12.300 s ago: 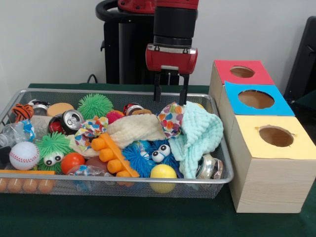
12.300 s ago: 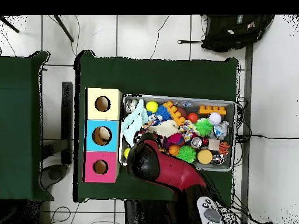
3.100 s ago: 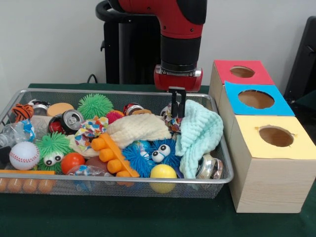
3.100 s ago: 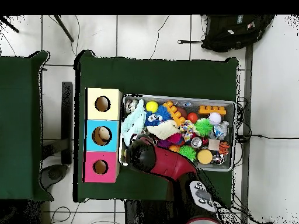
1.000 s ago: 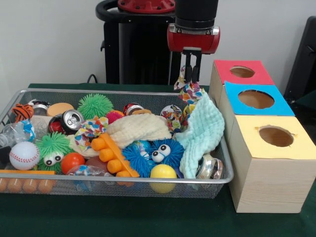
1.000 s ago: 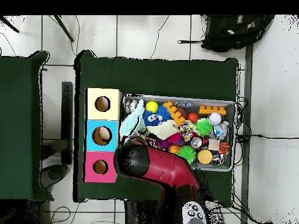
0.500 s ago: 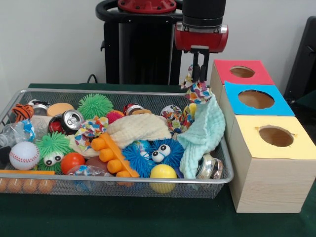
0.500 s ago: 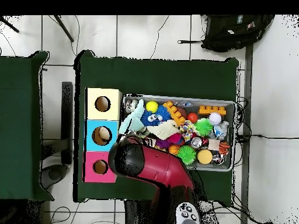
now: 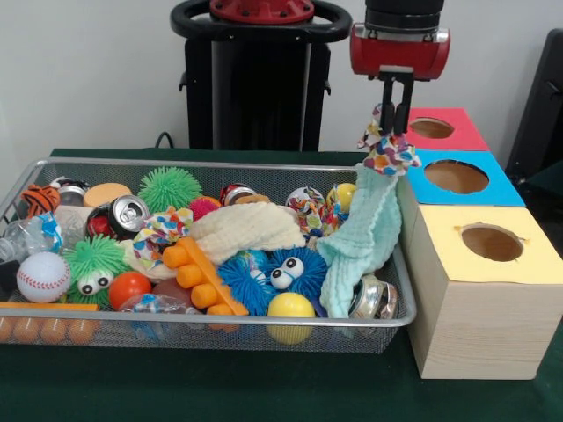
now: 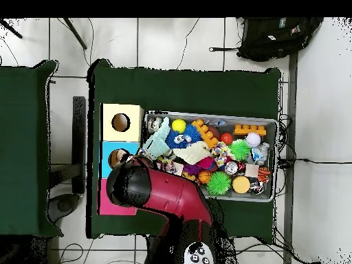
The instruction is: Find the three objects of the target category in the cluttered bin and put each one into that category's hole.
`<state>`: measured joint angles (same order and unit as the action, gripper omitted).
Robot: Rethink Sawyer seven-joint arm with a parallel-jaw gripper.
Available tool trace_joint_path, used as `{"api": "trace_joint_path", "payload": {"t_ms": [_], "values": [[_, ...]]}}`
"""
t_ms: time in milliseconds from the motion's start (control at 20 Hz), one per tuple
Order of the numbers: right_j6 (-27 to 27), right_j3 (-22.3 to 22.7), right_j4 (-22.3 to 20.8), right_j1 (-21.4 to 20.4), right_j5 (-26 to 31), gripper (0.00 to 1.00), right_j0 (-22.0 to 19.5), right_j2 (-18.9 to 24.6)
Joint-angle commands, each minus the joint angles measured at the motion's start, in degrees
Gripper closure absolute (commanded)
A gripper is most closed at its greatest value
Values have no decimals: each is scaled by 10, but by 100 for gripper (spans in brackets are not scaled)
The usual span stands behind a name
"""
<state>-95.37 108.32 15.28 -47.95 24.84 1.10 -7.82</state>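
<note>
End effector (image 9: 397, 107), red-bodied with black fingers: pinched tight on multicoloured polka-dot fabric scrap (image 9: 385, 149), held aloft between wire mesh bin (image 9: 220, 327) and red-topped wooden box (image 9: 434, 129). Mint-green knitted cloth (image 9: 361, 237): hanging from the scrap, lower end trailing into the bin's corner nearest the boxes. Blue-topped wooden box (image 9: 457, 178), yellow-topped wooden box (image 9: 489, 244): in row along green-covered bench (image 9: 202, 387) edge.

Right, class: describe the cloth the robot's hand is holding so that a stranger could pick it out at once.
Start at the row of three boxes beside the wire bin. Above the gap between bin and boxes, the red hand pinches a small polka-dot cloth, lifted clear of the clutter. Unlike the plain mint cloth draped below it, it carries many-coloured dots on white.
</note>
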Motion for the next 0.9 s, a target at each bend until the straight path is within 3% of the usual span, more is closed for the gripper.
{"api": "trace_joint_path", "payload": {"t_ms": [50,500,900], "values": [[-173,-52,32,-6,93,100,13,-15],[-209,-81,41,13,93,100,26,-13],[-242,-163,37,70,102,100,51,-34]]}}
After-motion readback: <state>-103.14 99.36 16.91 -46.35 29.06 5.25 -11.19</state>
